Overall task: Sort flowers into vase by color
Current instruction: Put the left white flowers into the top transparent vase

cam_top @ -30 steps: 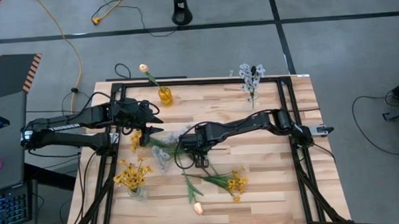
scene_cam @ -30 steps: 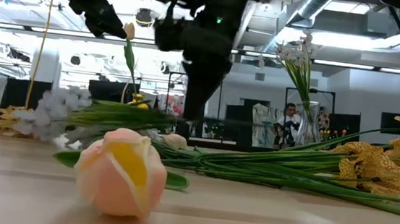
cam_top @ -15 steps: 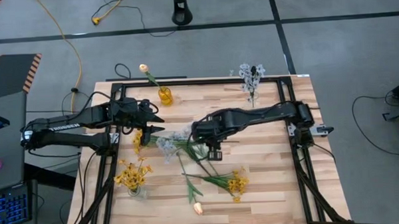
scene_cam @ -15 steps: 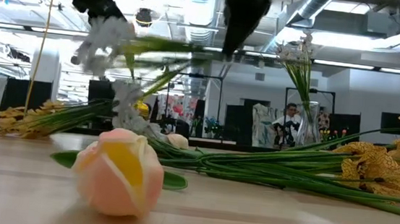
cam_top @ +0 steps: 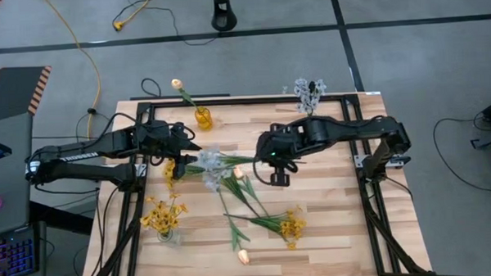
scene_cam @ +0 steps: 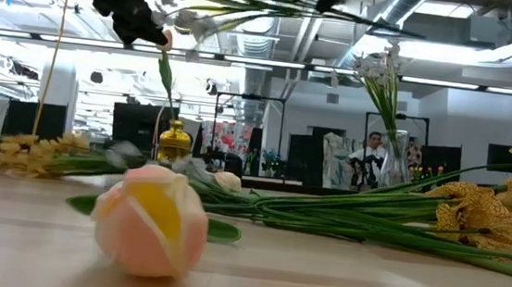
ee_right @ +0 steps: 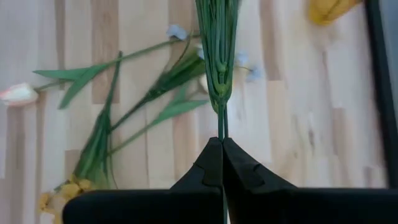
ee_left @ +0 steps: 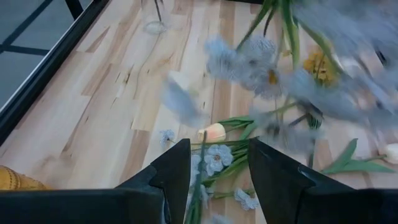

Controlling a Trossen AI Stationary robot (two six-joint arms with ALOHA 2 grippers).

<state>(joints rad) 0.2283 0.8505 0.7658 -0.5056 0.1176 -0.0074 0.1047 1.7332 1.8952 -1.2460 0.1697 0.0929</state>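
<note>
Right hand, fingers pinched on the stem of a pale blue spray, had lifted it clear of the bench since a second ago; next judged: carry to the far vase with matching blooms. Left hand hovered spread, blossoms blurred just ahead. Yellow sprigs and a peach bud lay loose; none blocked the route.
</note>
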